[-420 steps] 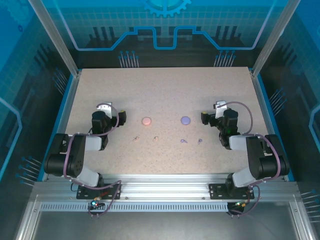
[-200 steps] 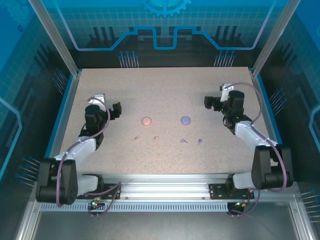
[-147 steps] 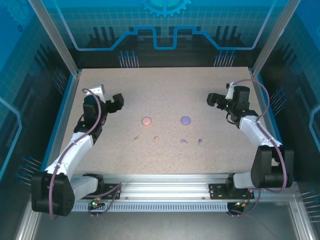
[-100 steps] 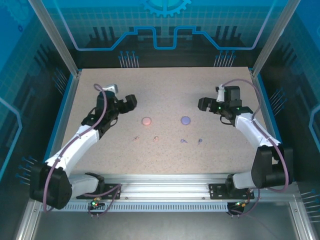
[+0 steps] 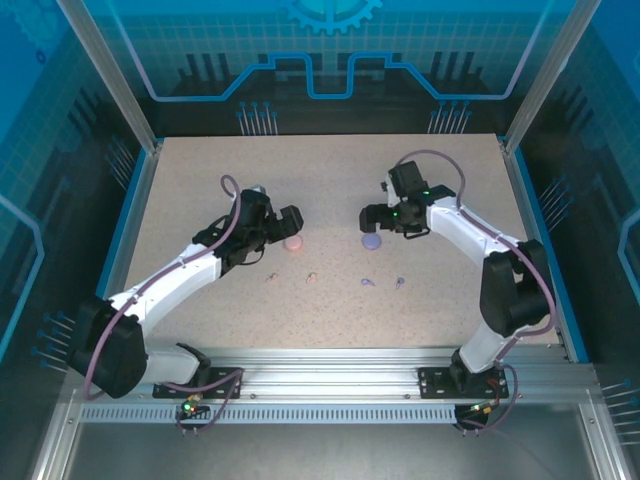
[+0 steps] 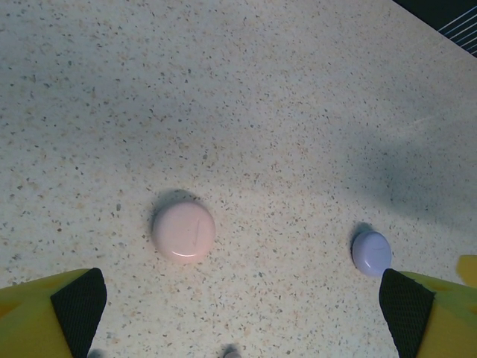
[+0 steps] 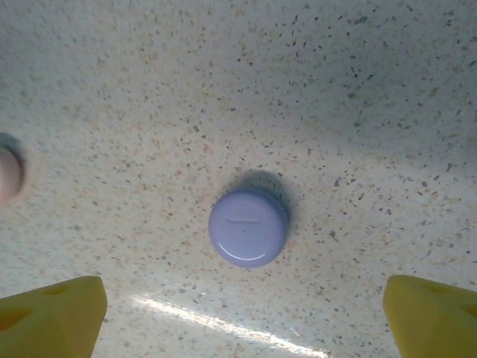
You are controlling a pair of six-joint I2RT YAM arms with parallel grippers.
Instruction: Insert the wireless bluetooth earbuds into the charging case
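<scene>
The surface (image 5: 330, 170) is pale beige, flecked all over with dark and tan specks, and edged by a blue rim (image 5: 123, 230). One round case (image 6: 183, 231) is pale pink; the other round case (image 7: 247, 227) is pale lilac (each one even tone, with a faint line on top). The pink earbuds (image 5: 311, 277) and purple earbuds (image 5: 367, 282) match those cases. The left fingers (image 6: 33, 321) are yellow with black pads (image 6: 78, 304); the right fingers (image 7: 48, 317) are yellow too. The arms (image 5: 170, 280) are white and black, trailing purple cables (image 5: 432, 154). The back wall (image 5: 330, 60) is translucent blue with a fine grid and darker outlines.
</scene>
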